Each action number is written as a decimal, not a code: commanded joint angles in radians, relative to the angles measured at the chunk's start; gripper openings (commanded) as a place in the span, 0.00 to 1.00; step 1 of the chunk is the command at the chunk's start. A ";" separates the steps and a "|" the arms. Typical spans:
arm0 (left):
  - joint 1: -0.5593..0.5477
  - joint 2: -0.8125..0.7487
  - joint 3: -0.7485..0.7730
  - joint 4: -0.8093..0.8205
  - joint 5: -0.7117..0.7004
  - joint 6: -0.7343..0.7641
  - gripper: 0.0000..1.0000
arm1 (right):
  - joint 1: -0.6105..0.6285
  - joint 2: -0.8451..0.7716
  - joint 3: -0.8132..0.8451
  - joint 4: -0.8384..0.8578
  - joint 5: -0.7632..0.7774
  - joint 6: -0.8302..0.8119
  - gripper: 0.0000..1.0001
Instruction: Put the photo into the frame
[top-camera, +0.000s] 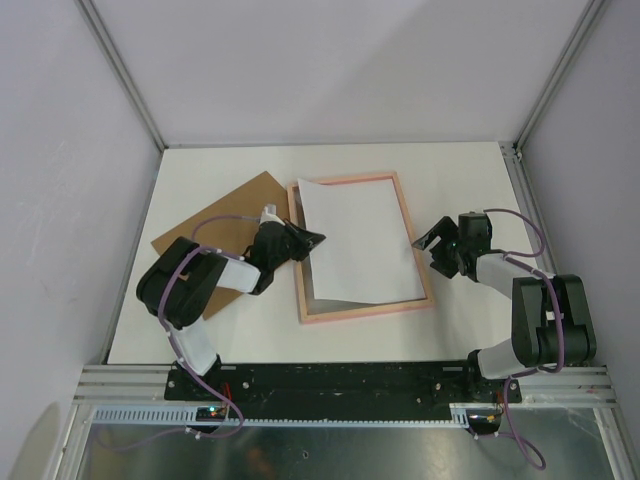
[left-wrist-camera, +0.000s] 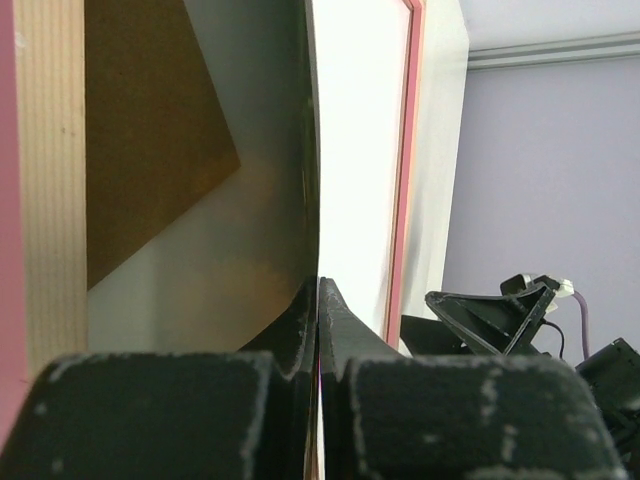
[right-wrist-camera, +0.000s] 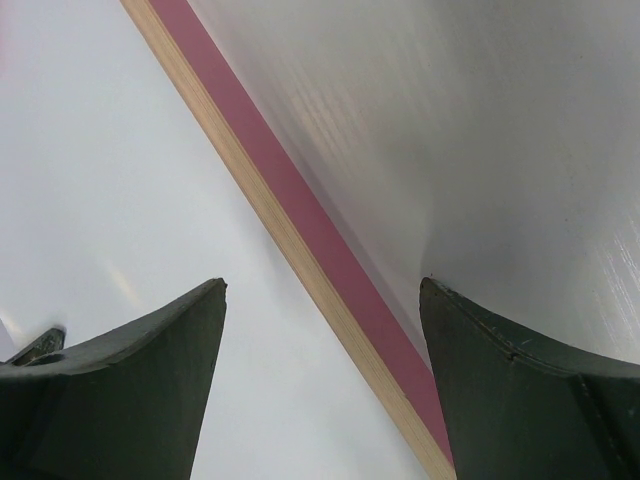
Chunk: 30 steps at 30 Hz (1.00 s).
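Item: flat rectangular paper photo (top-camera: 358, 240), white reverse upward, lying over a thin-railed pale pink wooden frame (top-camera: 365, 312) at the centre of the white surface (top-camera: 250, 330).
Handling: judged light, floppy and easily creased; best pinched at an edge.
Left end effector (top-camera: 312, 240): clenched on the photo's 9 o'clock edge.
Right end effector (top-camera: 432, 243): spread wide, grasping nothing, straddling the frame's 3 o'clock rail; one finger appears to touch the photo.
Neighbour: flat brown backing board (top-camera: 225, 225), at the frame's 9 o'clock.
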<state>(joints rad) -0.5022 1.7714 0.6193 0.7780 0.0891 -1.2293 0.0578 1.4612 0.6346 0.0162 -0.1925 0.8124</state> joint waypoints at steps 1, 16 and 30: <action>-0.013 0.004 0.029 0.034 -0.015 0.034 0.01 | 0.006 -0.022 0.029 0.004 0.001 0.002 0.83; -0.014 -0.062 0.097 -0.155 -0.032 0.142 0.48 | 0.004 -0.030 0.030 0.002 -0.001 -0.006 0.83; -0.013 -0.174 0.227 -0.555 -0.180 0.330 0.74 | 0.003 -0.037 0.030 -0.005 0.006 -0.020 0.83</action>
<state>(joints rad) -0.5087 1.6722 0.7898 0.3592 0.0055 -1.0004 0.0597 1.4593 0.6346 0.0120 -0.1925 0.8108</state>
